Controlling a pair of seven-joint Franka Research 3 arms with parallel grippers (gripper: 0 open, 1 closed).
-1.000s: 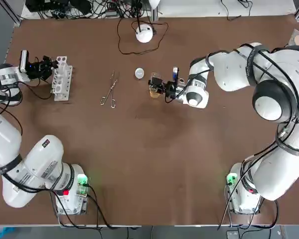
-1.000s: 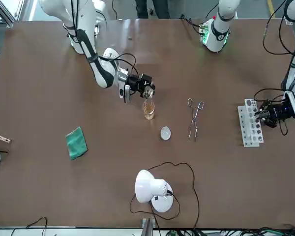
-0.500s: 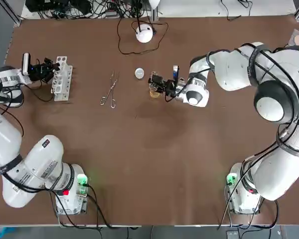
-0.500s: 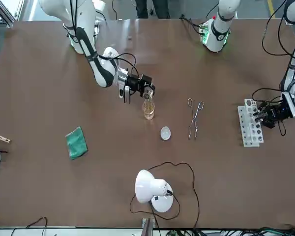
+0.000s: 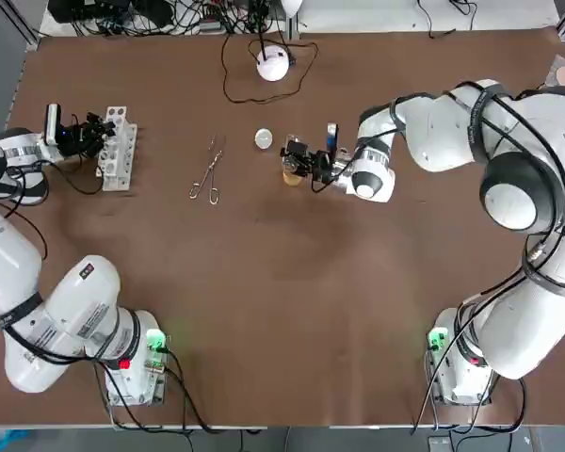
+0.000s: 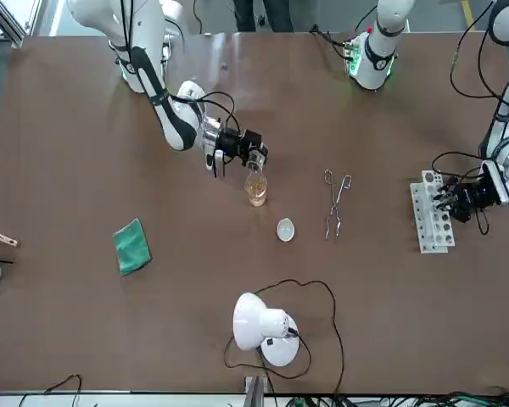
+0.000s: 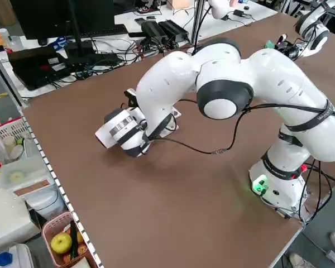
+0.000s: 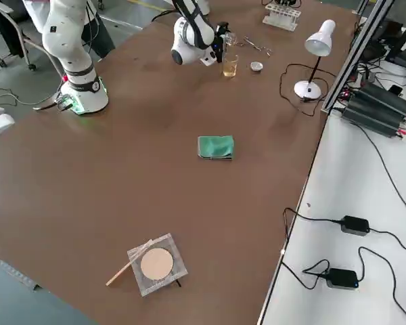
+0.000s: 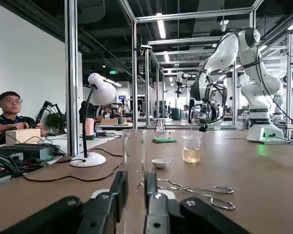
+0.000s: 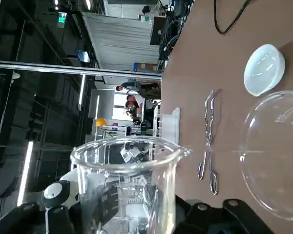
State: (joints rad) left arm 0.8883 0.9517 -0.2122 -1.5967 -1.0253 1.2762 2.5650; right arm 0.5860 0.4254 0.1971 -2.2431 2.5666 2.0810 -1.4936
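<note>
Two tools are at work; findings follow by view

Top view: your right tool [image 5: 297, 156] sits over the middle of the far half of the brown tabletop [image 5: 264, 301], directly above the amber-filled beaker [image 5: 289, 176]. Your left tool [image 5: 96, 132] is at the far left, just beside the white rack [image 5: 118, 149]. Tongs [image 5: 207, 169] and a small white dish [image 5: 263, 138] lie between the two tools, apart from both.

Front view: the right tool stands just above the amber-filled beaker's mouth. A green cloth [image 6: 131, 246] lies well apart from it. A white desk lamp [image 6: 263, 329] stands near the edge opposite the robot.

Right wrist view: the right tool is clamped on a small beaker [image 10: 127, 185] of clear glass; its contents cannot be made out. The lower beaker's rim shows just beyond it. Judgement: hold the lip centred over that rim and tilt slowly, since glass striking glass could tip the lower vessel.

Left wrist view: the left tool's fingers [image 9: 118, 195] are closed on a glass tube [image 9: 135, 156], held upright. Judgement: grip lightly, as the tube looks thin, and hold it vertical and clear of the rack's edge. A seated person [image 9: 7, 114] shows beyond the tabletop.

Right side view: the tabletop is matte and flat. A gauze mat [image 8: 155, 264] bearing a round disc lies near the close corner. Cables run over the white surface alongside
</note>
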